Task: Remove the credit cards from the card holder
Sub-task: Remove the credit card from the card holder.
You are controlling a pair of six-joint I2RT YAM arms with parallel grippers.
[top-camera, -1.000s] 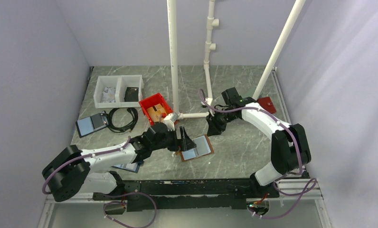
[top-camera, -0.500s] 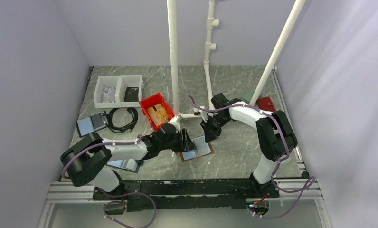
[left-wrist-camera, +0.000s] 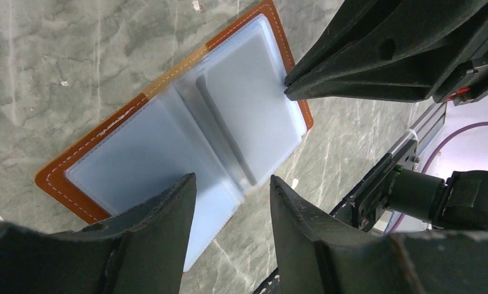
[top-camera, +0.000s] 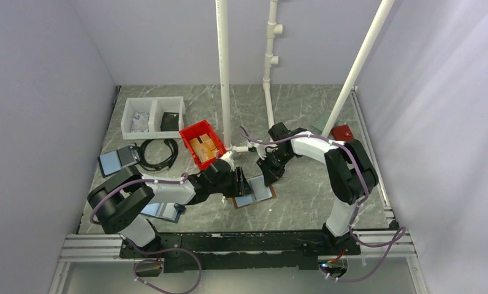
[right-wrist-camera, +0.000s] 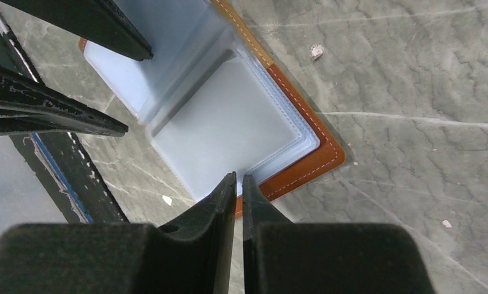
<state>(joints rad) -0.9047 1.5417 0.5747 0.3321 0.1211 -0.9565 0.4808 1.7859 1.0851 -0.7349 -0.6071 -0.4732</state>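
The brown card holder (top-camera: 254, 193) lies open on the table. Its inside shows a pale blue left page (left-wrist-camera: 140, 156) and a greyer right page (right-wrist-camera: 229, 128) under clear sleeves. The credit cards cannot be told apart from the sleeves. My left gripper (top-camera: 241, 182) hovers open over the holder's near edge (left-wrist-camera: 232, 179), one finger above the pale blue page. My right gripper (top-camera: 268, 174) is shut to a hairline slit, and its tips (right-wrist-camera: 240, 177) sit at the outer edge of the right page. I cannot tell whether anything is pinched there.
A red bin (top-camera: 202, 144) stands just behind the left gripper. Beyond it are a white two-part tray (top-camera: 154, 116) and a black cable coil (top-camera: 157, 153). Two blue-edged folders (top-camera: 118, 160) (top-camera: 162, 212) lie at the left. White pipes (top-camera: 224, 73) rise behind, and a dark red item (top-camera: 343, 133) lies at the right.
My right gripper came down and left to the holder's right edge and closed. My left gripper narrowed from wide open and the arm swung in closer over the holder.
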